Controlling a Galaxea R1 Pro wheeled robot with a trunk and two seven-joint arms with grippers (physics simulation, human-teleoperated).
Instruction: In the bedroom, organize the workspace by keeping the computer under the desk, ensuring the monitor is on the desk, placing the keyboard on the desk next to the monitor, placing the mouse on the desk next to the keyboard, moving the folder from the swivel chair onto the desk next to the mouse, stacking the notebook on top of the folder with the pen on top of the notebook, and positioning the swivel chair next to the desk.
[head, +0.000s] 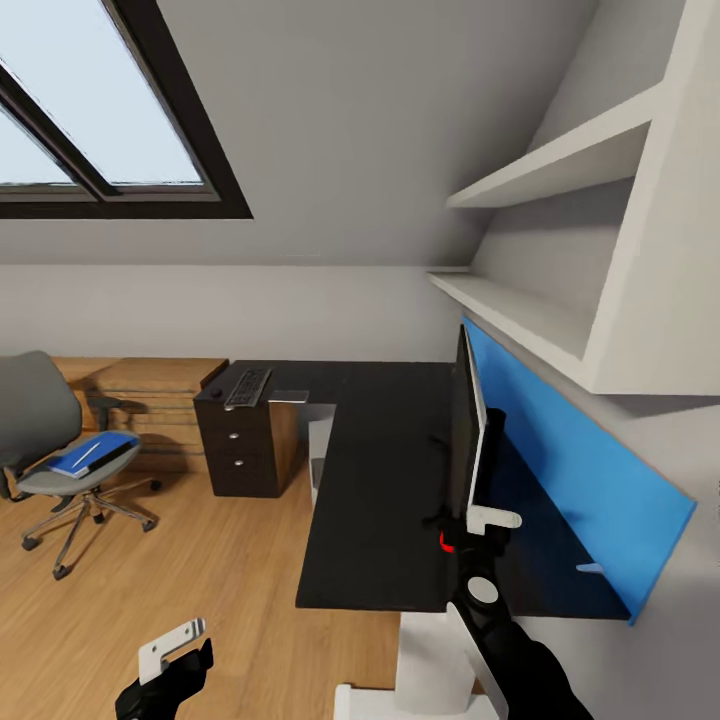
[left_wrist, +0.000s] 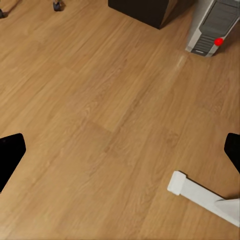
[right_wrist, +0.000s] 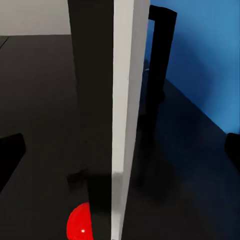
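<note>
From the head camera, a long L-shaped glossy black counter (head: 380, 480) runs along a wall with a blue back panel (head: 570, 460) behind it and white shelves (head: 560, 250) above. The monitor (head: 466, 430) stands on the counter, seen edge-on, its red dot low at the near corner. The right hand (head: 478, 535) is at that near edge of the monitor, its white fingers either side of the screen; whether they press on it I cannot tell. The keyboard (head: 248, 387) lies at the far end of the counter, above a dark drawer unit (head: 245, 445). Well apart on the wooden floor (head: 200, 560) stands the grey swivel chair (head: 60, 450), with the blue folder (head: 95, 452) on its seat and a thin white pen (head: 88, 452) lying on top. The left hand (head: 172, 660) hangs low over the floor. In the left wrist camera, the left hand's dark fingertips (left_wrist: 10, 155) sit far apart at the frame edges, released, with nothing between them but floor; the grey computer (left_wrist: 212, 27) with its red button stands on the floor beyond, and a white counter leg foot (left_wrist: 200, 195) lies nearer. In the right wrist camera, the monitor's thin edge (right_wrist: 107, 100) rises directly between the spread dark fingertips (right_wrist: 10, 155), close to the lens, with the red dot at its base.
</note>
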